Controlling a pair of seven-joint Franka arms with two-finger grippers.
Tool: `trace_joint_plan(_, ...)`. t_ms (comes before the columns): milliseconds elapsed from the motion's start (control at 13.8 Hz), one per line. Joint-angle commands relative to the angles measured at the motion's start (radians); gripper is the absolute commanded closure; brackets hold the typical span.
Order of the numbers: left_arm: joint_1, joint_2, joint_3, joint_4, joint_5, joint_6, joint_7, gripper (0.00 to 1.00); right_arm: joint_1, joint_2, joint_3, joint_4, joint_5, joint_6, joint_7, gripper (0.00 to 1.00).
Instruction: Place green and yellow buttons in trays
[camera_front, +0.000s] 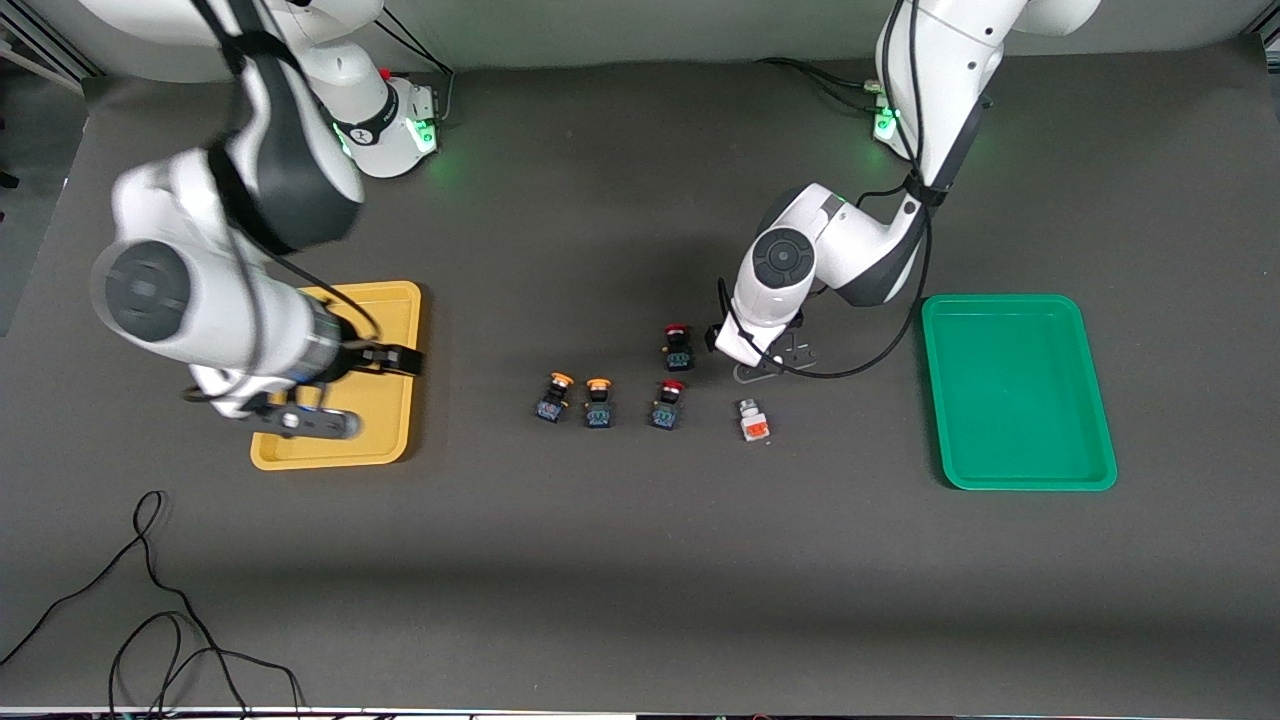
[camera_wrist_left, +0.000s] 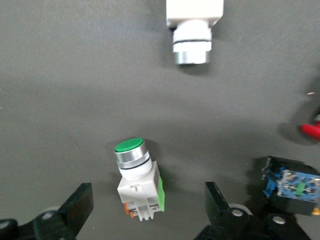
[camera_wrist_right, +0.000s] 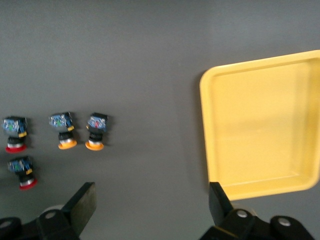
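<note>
Orange-marked white button (camera_front: 753, 421) nearest, green-capped button (camera_wrist_left: 136, 177) between released left gripper (camera_wrist_left: 147, 210) fingers; right gripper (camera_wrist_right: 152, 212) released over yellow tray (camera_front: 400, 300).

A dark grey matte table (camera_front: 620, 560) fills nearly the whole front view, its surface plain and faintly textured. Loose black cables (camera_front: 150, 600) curl across the corner nearest the front camera at the right arm's end. Along the top edge runs a pale grey wall or backdrop (camera_front: 640, 30) — green light glows on the arm bases just beneath it in two spots. Soft shadows lie in broad patches on the table — the lighting is even and diffuse
</note>
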Motion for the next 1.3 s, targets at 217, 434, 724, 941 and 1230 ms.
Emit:
trace_joint_plan(217,-0.014,-0.008,0.015,-0.033,0.018,0.037,-0.067,0.42,0.076,0.169,-0.009,0.021,0.043,0.166,0.163,0.00)
trace_joint_plan(434,-0.014,-0.006,0.016,-0.033,0.018,0.043,-0.078,0.63,0.114,0.238,-0.009,0.021,0.043,0.233,0.232,0.00)
trace_joint_plan(724,-0.009,-0.021,0.018,-0.022,0.018,0.020,-0.076,0.75,0.149,0.317,-0.009,0.021,0.043,0.315,0.343,0.00)
trace_joint_plan(941,-0.002,-0.128,0.018,-0.010,0.032,-0.087,-0.043,0.80,0.158,0.353,-0.008,0.020,0.048,0.338,0.396,0.00)
trace_joint_plan(1230,0.052,-0.287,0.012,0.148,0.012,-0.410,0.085,0.84,0.172,0.413,-0.008,0.020,0.051,0.378,0.453,0.00)
